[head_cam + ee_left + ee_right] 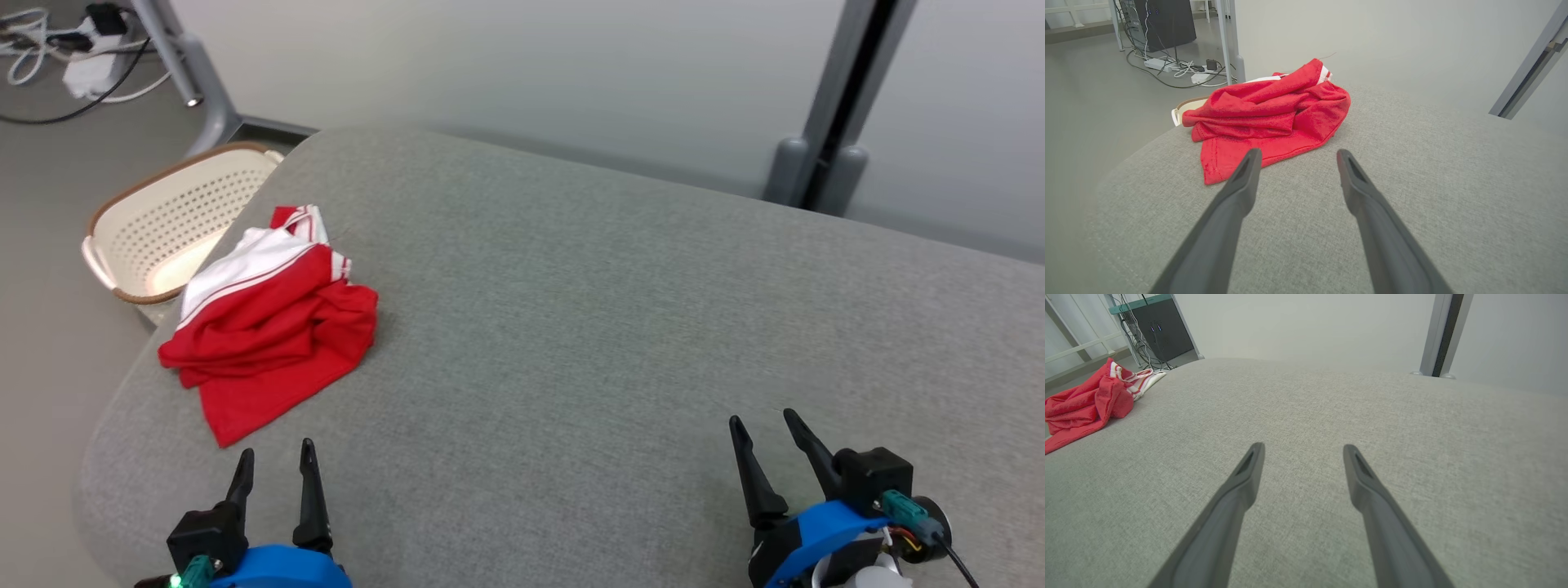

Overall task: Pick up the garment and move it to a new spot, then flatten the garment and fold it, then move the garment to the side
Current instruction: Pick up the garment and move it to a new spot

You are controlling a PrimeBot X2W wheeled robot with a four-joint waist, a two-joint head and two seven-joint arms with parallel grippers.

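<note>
At left edge of cushion (571, 327), garment (269, 327), long axis near-to-far, left fingers (308, 490), right fingers (751, 482), spread empty

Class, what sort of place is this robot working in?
Probably a lab or test room: a grey padded table, power strips and cables on the floor, and a laundry basket near the crumpled red garment.

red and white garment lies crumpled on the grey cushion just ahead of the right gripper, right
Not quite: the garment lies crumpled on the grey cushion just ahead of the left gripper, as the head view shows.
</note>
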